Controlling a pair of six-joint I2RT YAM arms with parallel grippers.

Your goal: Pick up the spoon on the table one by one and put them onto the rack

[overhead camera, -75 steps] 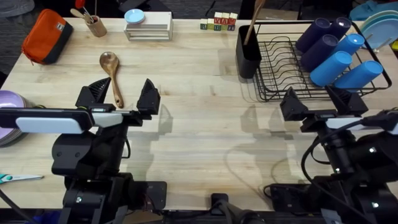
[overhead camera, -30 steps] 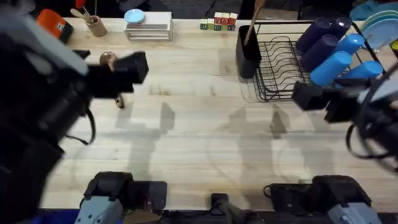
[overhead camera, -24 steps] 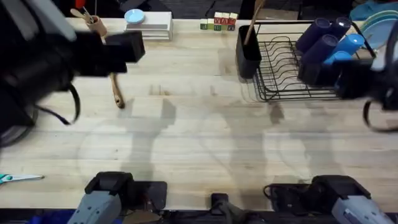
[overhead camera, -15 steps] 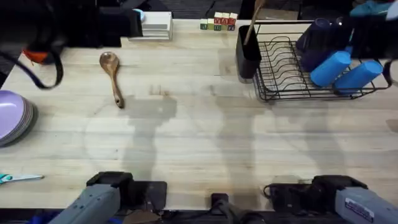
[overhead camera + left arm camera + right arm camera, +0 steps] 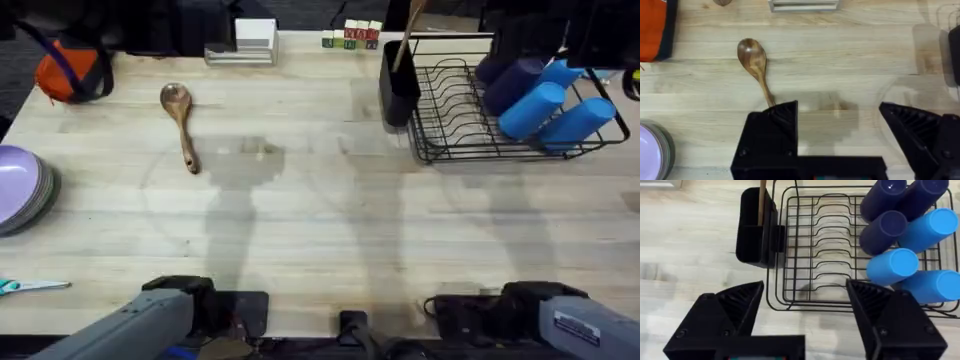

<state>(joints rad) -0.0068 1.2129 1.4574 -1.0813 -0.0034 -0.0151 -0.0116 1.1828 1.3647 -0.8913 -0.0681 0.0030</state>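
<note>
Spoon (image 5: 180, 122) lies flat on the table (image 5: 330, 230), well left of the rack (image 5: 500, 100), untouched. Left gripper (image 5: 837, 120) hangs above its handle, jaws wide. Right gripper (image 5: 805, 300) hangs over the rack, jaws wide, holding nothing.

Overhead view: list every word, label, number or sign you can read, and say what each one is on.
Letter blocks at the table's far edge: red marks on their faces, too small and blurred to read.
Right arm's base: a small white label, unreadable.
No text shows on the spoon, the rack or the cups.
</note>
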